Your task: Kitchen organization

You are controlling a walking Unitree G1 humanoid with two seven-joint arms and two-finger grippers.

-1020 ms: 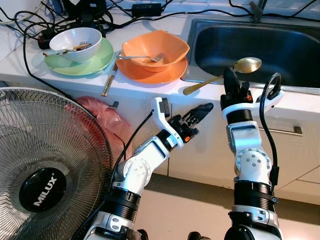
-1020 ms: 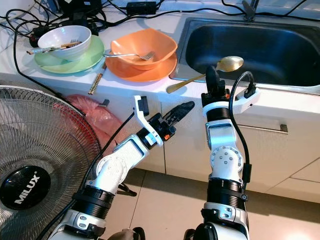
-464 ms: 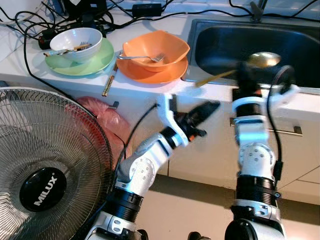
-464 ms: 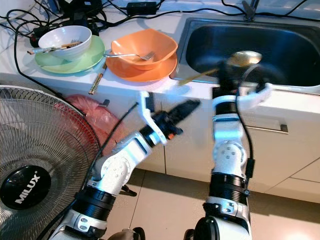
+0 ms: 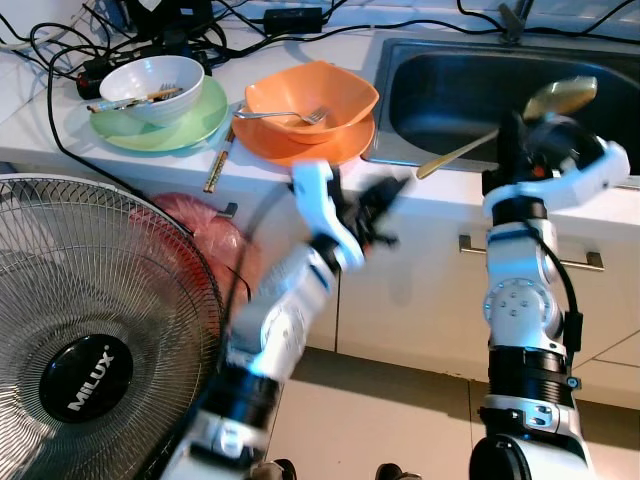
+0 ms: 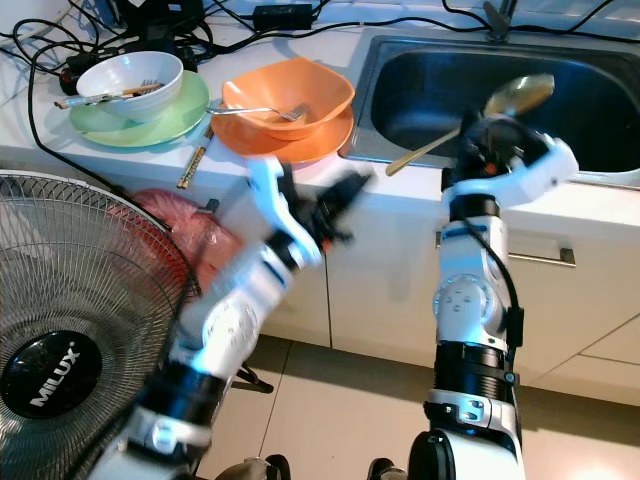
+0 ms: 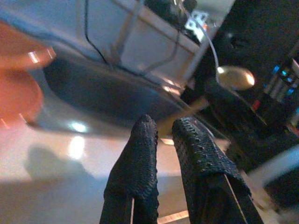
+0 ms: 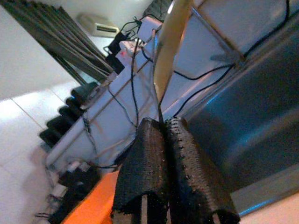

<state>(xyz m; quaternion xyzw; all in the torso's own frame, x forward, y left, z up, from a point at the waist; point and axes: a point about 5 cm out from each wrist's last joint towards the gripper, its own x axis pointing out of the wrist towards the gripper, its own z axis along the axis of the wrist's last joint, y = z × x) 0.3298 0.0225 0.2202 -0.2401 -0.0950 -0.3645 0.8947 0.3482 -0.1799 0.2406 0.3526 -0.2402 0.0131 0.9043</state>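
A long gold metal spoon [image 5: 520, 120], glossy, with an oval bowl and slim handle, is held tilted over the front edge of the dark steel sink [image 5: 450, 80], pinched between the textured black fingers of the right pincer [image 8: 161, 128]. The left pincer [image 7: 163, 133], blurred in the eye views, is raised at the white desk [image 5: 260, 170] edge with its fingers nearly closed on nothing. An orange bowl [image 5: 310, 95] holding a fork [image 5: 290, 115] is seen beside the sink.

White counter [image 5: 300, 175]: plates [image 5: 205, 115], chopsticks [image 5: 218, 165]
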